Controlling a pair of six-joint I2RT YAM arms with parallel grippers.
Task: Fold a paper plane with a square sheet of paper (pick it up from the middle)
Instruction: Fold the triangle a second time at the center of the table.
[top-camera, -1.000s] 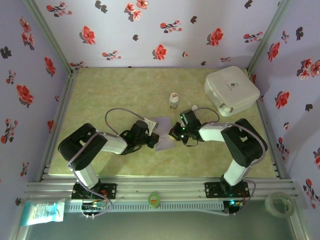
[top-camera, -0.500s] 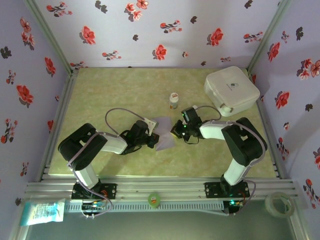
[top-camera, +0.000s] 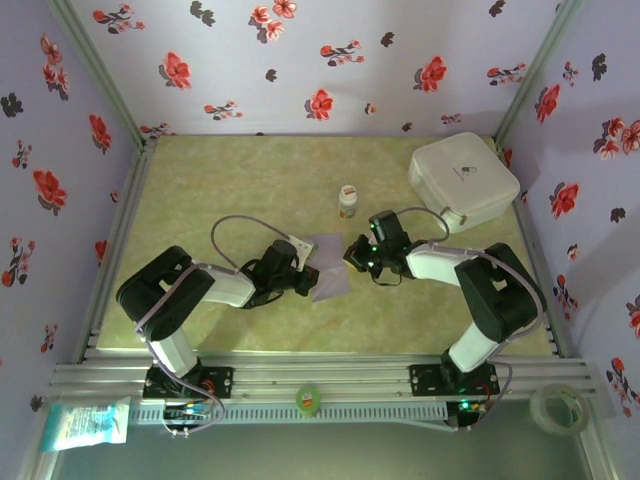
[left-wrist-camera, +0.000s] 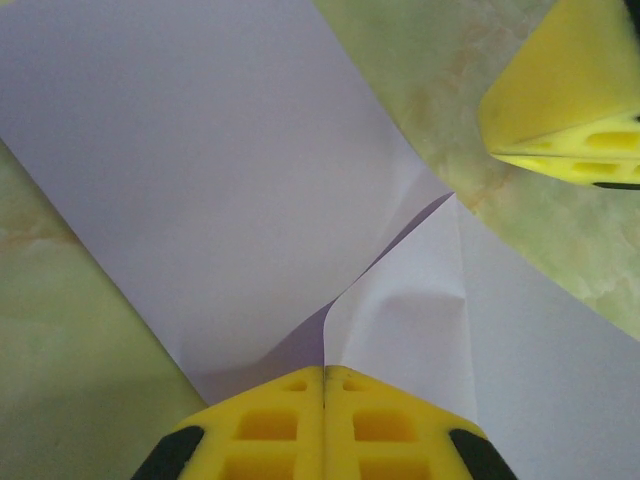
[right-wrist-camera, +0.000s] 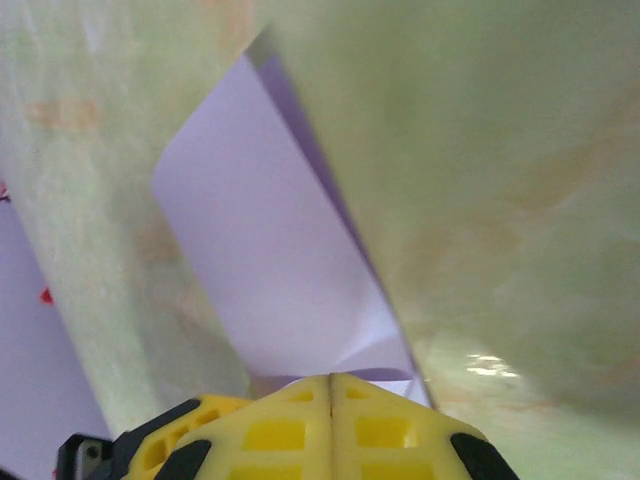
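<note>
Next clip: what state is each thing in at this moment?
square sheet of paper: lying on the table, partly folded, one flap creased over.
left gripper: shut, tips at the paper.
right gripper: shut, tips by the paper's corner.
white box: lid closed.
small bottle: upright.

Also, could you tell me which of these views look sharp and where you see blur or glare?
Top external: evenly lit, soft shadows, reasonably sharp. Left wrist: crisp on the sheet of paper, creases clear. Right wrist: the table is blurred, with a small glare spot at lower right.
</note>
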